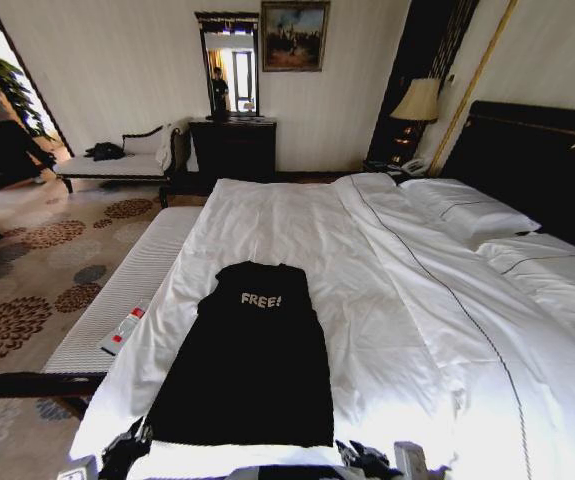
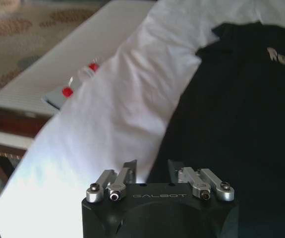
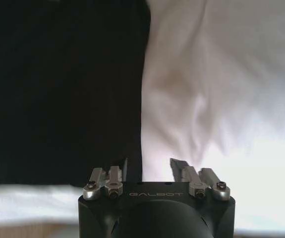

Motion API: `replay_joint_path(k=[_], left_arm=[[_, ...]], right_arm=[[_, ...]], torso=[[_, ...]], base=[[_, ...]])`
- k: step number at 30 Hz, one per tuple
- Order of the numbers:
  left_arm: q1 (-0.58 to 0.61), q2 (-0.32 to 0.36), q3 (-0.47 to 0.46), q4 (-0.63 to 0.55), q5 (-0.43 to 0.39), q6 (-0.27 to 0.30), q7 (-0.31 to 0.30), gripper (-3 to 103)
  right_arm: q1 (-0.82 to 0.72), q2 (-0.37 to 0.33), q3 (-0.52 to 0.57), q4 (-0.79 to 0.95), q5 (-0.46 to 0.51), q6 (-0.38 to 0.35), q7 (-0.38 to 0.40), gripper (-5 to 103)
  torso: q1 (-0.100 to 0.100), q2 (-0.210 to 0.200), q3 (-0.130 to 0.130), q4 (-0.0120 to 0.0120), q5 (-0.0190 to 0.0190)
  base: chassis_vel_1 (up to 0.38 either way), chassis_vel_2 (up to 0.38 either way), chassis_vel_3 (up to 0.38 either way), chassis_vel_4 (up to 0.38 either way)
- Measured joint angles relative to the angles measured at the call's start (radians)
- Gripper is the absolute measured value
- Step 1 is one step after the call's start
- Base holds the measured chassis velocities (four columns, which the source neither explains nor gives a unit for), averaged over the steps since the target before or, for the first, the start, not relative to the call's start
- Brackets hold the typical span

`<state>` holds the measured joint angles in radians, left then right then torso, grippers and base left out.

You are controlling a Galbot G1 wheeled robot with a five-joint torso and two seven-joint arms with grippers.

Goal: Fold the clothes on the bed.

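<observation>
shirt: black T-shirt [image 1: 252,360] lies flat on the bed [image 1: 387,300], sides not yet turned in, "FREE!" lettering at the far end, hem at the near edge of the bed between the two end effectors.
left end effector: [image 2: 151,168] sits at the shirt's near-left corner, fingers spread, nothing between them. Shirt's left edge runs straight ahead of it, white sheet on its outer side.
right end effector: [image 3: 149,167] sits at the near-right corner, fingers spread, empty. Shirt's right edge lines up almost through the gap, black cloth on its inner side, sheet on its outer side.
step (judgement): looks like both hands opening and moving on, the right one to take the shirt's right side next.
risk 1: fingers straddle the shirt/sheet boundary, so closing here could pinch sheet along with the shirt, or sheet alone. The sheet then lifts and the fold drags.
risk 2: shirt is two layers thick at the side edges. A shallow pinch may take only the top layer and the back stays behind.
risk 3: uneven grasp or travel between the two arms would skew the shirt. Soft fabric sags in the middle and bunches.
risk 4: bottles with red caps lie on the bench [image 1: 117,300] beyond the left end effector's outer side. A wide swing could hit them.
contrast: black on white, the hem is easy to see from the right wrist.
</observation>
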<state>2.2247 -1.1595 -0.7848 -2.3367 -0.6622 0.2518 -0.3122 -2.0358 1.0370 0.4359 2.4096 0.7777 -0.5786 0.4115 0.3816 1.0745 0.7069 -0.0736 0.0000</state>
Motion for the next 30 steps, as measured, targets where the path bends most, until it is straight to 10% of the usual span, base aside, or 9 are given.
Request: replay_joint_path(k=[16, 30], left_arm=[[-0.179, 0.039, 0.041, 0.024, 0.134, -0.045, 0.051, 98], [-0.240, 0.044, 0.157, 0.035, 0.150, -0.020, 0.016, 100]], right_arm=[[0.697, -0.152, 0.007, -0.213, 0.714, 0.052, -0.057, 100], [0.899, -0.028, -0.129, -0.471, 0.720, -0.020, -0.097, 98]], torso=[[0.000, 0.000, 0.000, 0.0003, 0.0000], [0.000, 0.000, 0.000, 0.0001, 0.0000]], base=[[0.000, 0.000, 0.000, 0.000], [0.000, 0.000, 0.000, 0.000]])
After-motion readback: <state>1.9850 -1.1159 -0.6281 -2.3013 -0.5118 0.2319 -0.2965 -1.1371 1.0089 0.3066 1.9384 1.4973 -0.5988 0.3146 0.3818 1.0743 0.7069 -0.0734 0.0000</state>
